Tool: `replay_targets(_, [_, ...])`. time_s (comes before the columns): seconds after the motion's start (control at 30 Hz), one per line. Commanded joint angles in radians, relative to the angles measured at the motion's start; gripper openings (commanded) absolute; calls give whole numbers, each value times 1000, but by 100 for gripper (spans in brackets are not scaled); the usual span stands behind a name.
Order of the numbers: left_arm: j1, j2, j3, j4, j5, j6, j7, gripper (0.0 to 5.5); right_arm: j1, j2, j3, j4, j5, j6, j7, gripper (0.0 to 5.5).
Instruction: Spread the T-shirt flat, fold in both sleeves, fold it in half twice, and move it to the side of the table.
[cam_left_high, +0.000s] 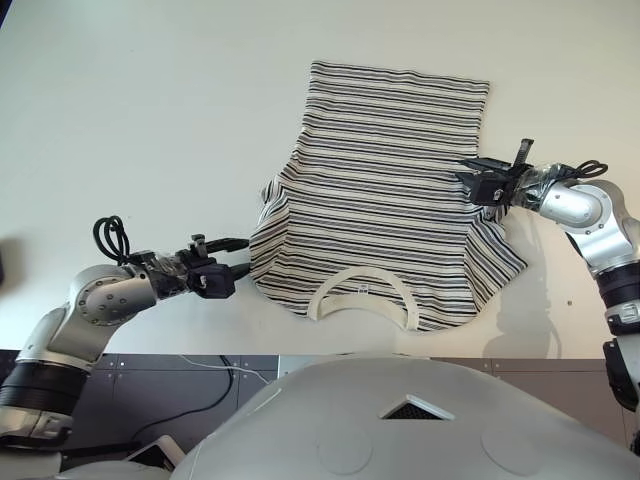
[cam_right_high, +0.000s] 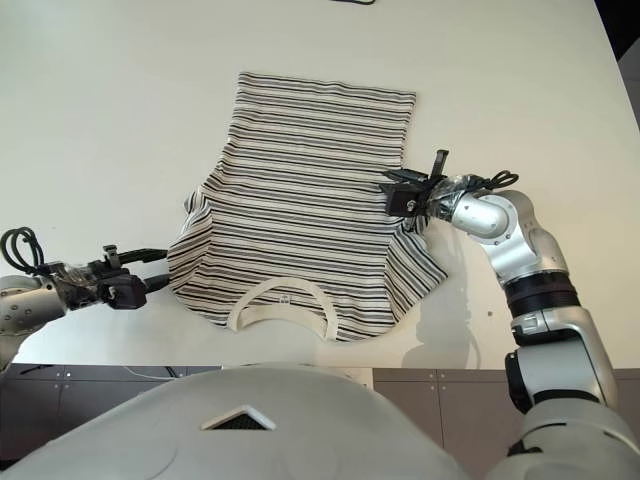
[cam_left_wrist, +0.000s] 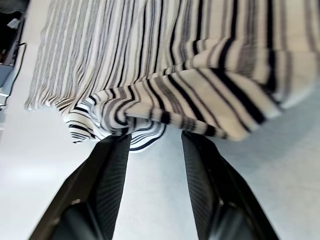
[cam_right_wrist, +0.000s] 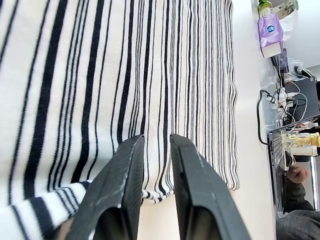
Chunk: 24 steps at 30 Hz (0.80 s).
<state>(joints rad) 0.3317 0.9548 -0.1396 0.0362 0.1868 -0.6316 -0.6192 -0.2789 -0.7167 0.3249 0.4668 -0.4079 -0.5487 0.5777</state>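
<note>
A black-and-white striped T-shirt (cam_left_high: 385, 180) lies on the white table (cam_left_high: 150, 120), its cream collar (cam_left_high: 362, 290) toward me and its hem at the far side. The left sleeve (cam_left_high: 272, 195) is bunched inward; the right sleeve (cam_left_high: 497, 262) sticks out flat. My left gripper (cam_left_high: 243, 253) sits low at the shirt's near left corner, open, with the fabric edge (cam_left_wrist: 150, 117) just at its fingertips. Over the shirt's right edge, my right gripper (cam_left_high: 465, 172) points inward. Its fingers (cam_right_wrist: 130, 165) stand a narrow gap apart, with nothing pinched between them.
The table's front edge (cam_left_high: 150, 352) runs just behind my left arm. Bare tabletop lies to the left of the shirt and beyond its hem. Past the table in the right wrist view are a purple packet (cam_right_wrist: 270, 27) and cables (cam_right_wrist: 280, 95).
</note>
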Motion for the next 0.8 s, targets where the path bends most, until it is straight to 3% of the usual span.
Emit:
replay_targets(0.03, [8, -70, 15, -19, 33, 39, 58, 187, 1, -1, -11, -17, 11, 11, 4, 93])
replay_targets(0.37, [-73, -212, 113, -7, 7, 132, 205, 187, 17, 8, -8, -11, 7, 22, -6, 93])
replay_targets(0.6, [-133, -222, 183, -2, -5, 114, 244, 187, 24, 8, -6, -2, 3, 22, -13, 93])
replay_targets(0.8, [-138, -178, 113, -7, 47, -38, 174, 187, 8, 9, -33, -21, 41, 25, -16, 93])
